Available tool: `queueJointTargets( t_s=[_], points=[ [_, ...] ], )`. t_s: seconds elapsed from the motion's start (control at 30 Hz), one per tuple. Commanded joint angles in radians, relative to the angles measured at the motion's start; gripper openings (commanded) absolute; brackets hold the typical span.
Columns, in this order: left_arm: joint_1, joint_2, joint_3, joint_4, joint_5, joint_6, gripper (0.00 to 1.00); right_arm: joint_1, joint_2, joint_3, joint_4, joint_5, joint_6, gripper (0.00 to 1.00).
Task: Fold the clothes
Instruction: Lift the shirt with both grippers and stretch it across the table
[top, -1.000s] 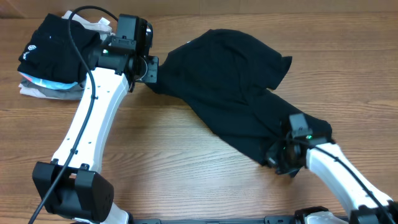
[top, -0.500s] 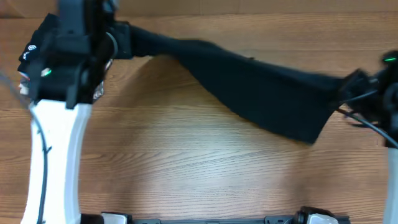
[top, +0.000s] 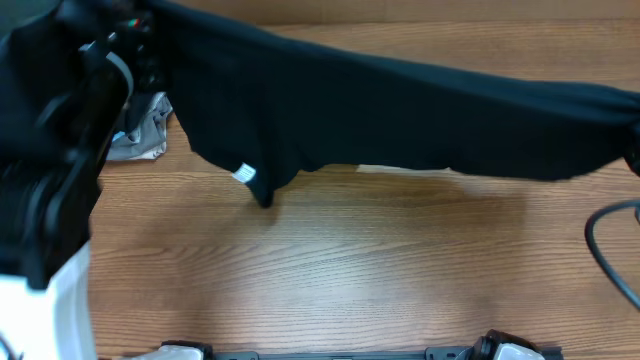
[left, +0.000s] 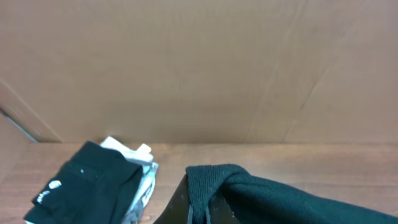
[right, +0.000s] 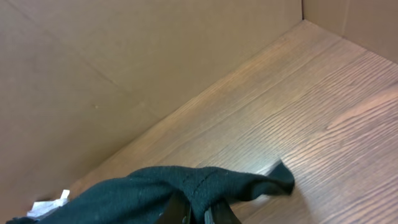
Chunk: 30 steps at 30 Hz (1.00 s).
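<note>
wooden table (top: 330, 270) spans beneath the taut black shirt (top: 400, 110) overhead; only wrist views show left gripper (left: 201, 214) and right gripper (right: 198, 214) clamped on it.

From up top, the black shirt (top: 400, 110) is stretched in one long band across the upper part of the frame, edge to edge, held up off the wooden table (top: 350, 270). Its little white tag (top: 243, 174) sits at the lowest bit, left of centre. The left arm (top: 60, 170) fills the left side, dark and blurry, so I can't really tell where it meets the fabric. Some grey and white garments (top: 140, 135) peek out just beside it. A black cable (top: 605, 240) loops at the right edge.
</note>
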Motion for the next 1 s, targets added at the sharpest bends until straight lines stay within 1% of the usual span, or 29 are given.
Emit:
queueJointTargets(
  t_s=[0.0,0.07,0.2,0.37,0.47,0.57,0.67,0.73,0.87,0.97],
  points=[
    [0.019,-0.074,0.039,-0.005,-0.047,-0.022,0.04,-0.016,-0.002,0.048,-0.012,0.03,-0.051,0.04],
    [0.019,-0.098,0.039,-0.002,-0.048,-0.021,0.04,-0.016,-0.002,0.05,-0.008,0.022,-0.072,0.04],
    [0.019,-0.089,0.039,0.024,-0.052,-0.021,0.04,-0.016,0.03,0.05,0.035,-0.011,-0.1,0.04],
    [0.019,-0.01,0.039,0.068,-0.056,-0.021,0.04,-0.015,0.129,0.05,0.137,-0.073,-0.13,0.04],
    [0.019,0.06,0.039,0.127,-0.076,-0.021,0.04,-0.015,0.219,0.05,0.233,-0.109,-0.13,0.04],
    [0.019,0.149,0.039,0.262,-0.118,-0.026,0.04,-0.012,0.314,0.05,0.348,-0.132,-0.13,0.04],
    [0.019,0.245,0.039,0.451,-0.176,-0.035,0.04,-0.005,0.407,0.05,0.479,-0.151,-0.126,0.04],
    [0.02,0.296,0.039,0.563,-0.182,-0.027,0.04,0.004,0.451,0.05,0.561,-0.154,-0.126,0.04],
    [0.02,0.352,0.039,0.745,-0.183,-0.021,0.04,0.023,0.484,0.05,0.719,-0.154,-0.126,0.04],
    [0.022,0.357,0.04,0.824,-0.19,-0.02,0.04,0.033,0.484,0.051,0.809,-0.163,-0.126,0.04]
  ],
)
